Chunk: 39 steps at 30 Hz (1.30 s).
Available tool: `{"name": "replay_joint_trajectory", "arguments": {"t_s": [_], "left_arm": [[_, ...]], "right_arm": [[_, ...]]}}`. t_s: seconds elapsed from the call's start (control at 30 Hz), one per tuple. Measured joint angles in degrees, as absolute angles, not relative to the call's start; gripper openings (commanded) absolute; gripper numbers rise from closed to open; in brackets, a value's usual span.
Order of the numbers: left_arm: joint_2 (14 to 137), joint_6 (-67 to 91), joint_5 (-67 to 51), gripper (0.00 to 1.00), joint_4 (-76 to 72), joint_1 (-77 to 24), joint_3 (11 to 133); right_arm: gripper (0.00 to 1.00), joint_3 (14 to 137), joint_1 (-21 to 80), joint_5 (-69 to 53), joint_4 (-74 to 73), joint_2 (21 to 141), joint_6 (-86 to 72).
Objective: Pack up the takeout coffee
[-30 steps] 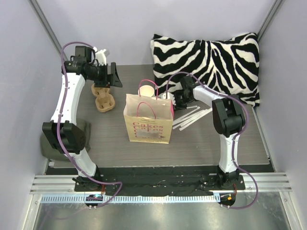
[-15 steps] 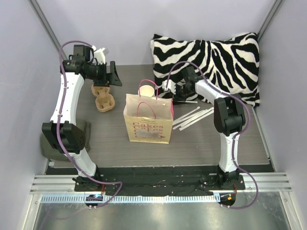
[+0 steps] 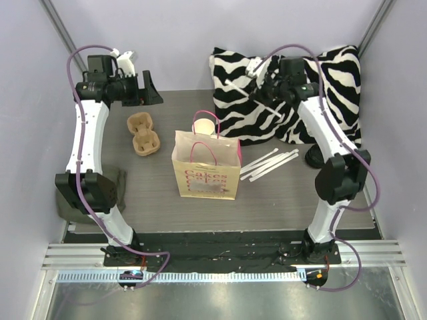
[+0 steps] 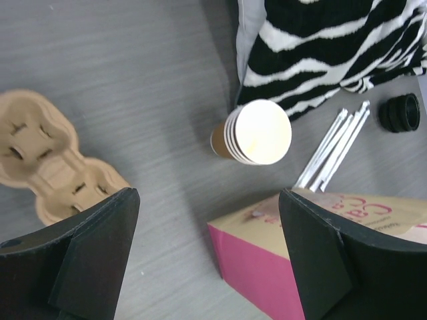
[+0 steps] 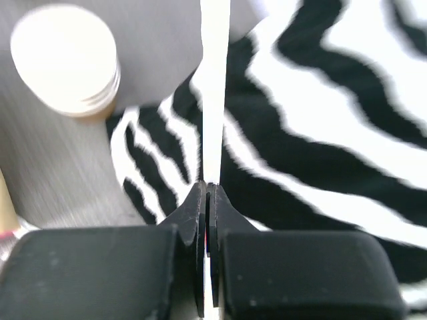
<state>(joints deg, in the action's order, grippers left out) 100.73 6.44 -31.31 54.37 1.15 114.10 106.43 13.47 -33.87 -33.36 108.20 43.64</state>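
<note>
A kraft paper bag with pink sides (image 3: 207, 175) stands mid-tabletop (image 3: 280, 200). Just behind it is a stack of small tapered paper cups (image 3: 205, 125). A tan moulded-pulp cup carrier (image 3: 143, 133) lies to its left, white wrapped straws (image 3: 270, 163) to its right, and a round black lid (image 4: 400, 113) beyond them. A zebra-striped pillow (image 3: 320, 73) fills the far right corner, with one straw (image 5: 213, 100) above it in the right gripper (image 5: 208, 190).

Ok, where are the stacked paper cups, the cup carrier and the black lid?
Stacked paper cups (image 4: 257, 132): left wrist view, on the pale round top of the stack.
Cup carrier (image 4: 48, 163): left wrist view, its middle ridge.
Black lid (image 4: 400, 113): left wrist view, its centre.
</note>
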Motion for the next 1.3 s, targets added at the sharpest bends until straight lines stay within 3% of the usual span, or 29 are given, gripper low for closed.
{"name": "replay_joint_trajectory", "arguments": {"t_s": [0.3, 0.6, 0.97, 1.3], "left_arm": [[99.94, 5.56, -30.46, 0.93, 47.99, 1.43, 114.15], [95.39, 8.60, -29.95, 1.00, 41.39, 1.63, 109.89], [88.95, 10.11, -23.88, 1.00, 37.67, 2.26, 102.08], [86.50, 10.26, -23.53, 1.00, 37.56, 2.42, 99.77]], "right_arm": [[0.01, 113.65, 15.40, -33.32, -25.69, 96.51, 27.35], [0.01, 115.57, 25.19, -34.63, -19.59, 89.62, 16.38], [0.01, 99.20, 37.54, -34.79, -3.53, 85.25, 0.99], [0.01, 79.31, 39.90, -33.10, 4.36, 81.80, -0.64]]}}
